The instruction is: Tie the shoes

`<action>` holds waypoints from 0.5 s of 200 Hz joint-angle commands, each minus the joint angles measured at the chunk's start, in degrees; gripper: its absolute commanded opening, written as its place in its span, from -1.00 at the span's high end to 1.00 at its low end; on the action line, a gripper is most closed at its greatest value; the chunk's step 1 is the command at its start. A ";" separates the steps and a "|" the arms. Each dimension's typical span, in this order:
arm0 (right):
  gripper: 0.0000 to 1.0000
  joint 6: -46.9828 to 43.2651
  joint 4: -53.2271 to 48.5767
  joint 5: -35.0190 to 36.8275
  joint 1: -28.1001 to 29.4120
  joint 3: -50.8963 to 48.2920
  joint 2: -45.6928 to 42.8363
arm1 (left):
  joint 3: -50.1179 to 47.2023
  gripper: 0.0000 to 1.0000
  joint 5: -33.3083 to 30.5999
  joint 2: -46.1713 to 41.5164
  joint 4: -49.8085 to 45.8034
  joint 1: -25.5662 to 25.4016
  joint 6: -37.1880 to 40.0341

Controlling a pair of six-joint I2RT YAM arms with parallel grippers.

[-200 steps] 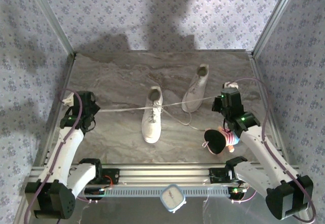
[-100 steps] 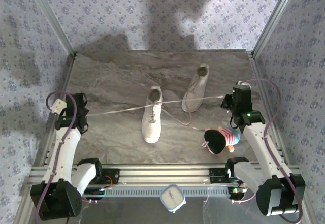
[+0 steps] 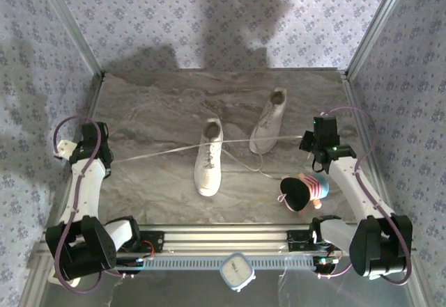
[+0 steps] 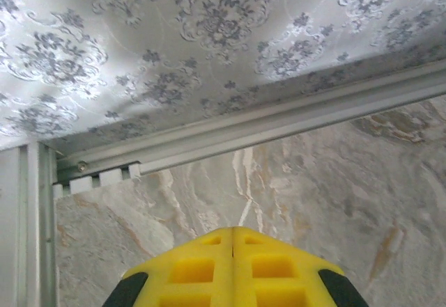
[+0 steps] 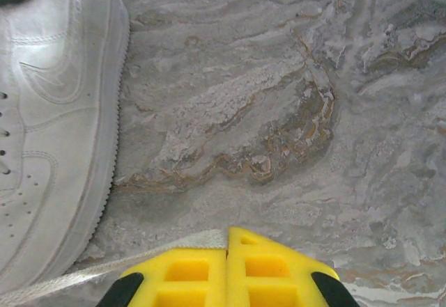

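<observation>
1. Two white shoes lie on the marbled surface [image 3: 150, 108]. One shoe [image 3: 208, 159] sits at the centre of the top view with its toe toward the bottom of the frame. The other shoe [image 3: 270, 120] lies up and to the right of it, tilted.
2. The left end effector [image 3: 106, 159] is at the left edge of the surface. In its wrist view its yellow fingers [image 4: 202, 269] are pressed together with no gap. From above, the left lace strand [image 3: 153, 154] runs taut from the centre shoe straight to it.
3. The right end effector [image 3: 305, 140] is at centre right, just beside the tilted shoe's toe. Its fingers [image 5: 268, 269] are clamped on the right lace strand [image 5: 104, 269], which comes out between them toward the lower left, past the tilted shoe's side [image 5: 49, 126].
4. From above, this strand [image 3: 279, 138] also runs in a straight line back to the centre shoe.
5. A black-and-pink plush toy [image 3: 301, 190] lies at lower right, below the right end effector.
</observation>
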 commanded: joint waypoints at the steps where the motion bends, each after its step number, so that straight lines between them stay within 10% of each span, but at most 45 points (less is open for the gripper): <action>1: 1.00 1.26 0.20 2.13 -0.68 -0.31 1.03 | 2.08 1.00 -3.90 1.19 -1.91 0.64 1.10; 51: 1.00 -1.79 5.00 -5.22 1.90 -1.76 -3.61 | -2.01 1.00 11.82 -4.29 7.30 -0.25 7.74; 100: 1.00 -9.16 9.85 -13.37 18.15 0.70 -14.09 | -7.09 1.00 24.71 -14.48 14.13 -9.09 12.95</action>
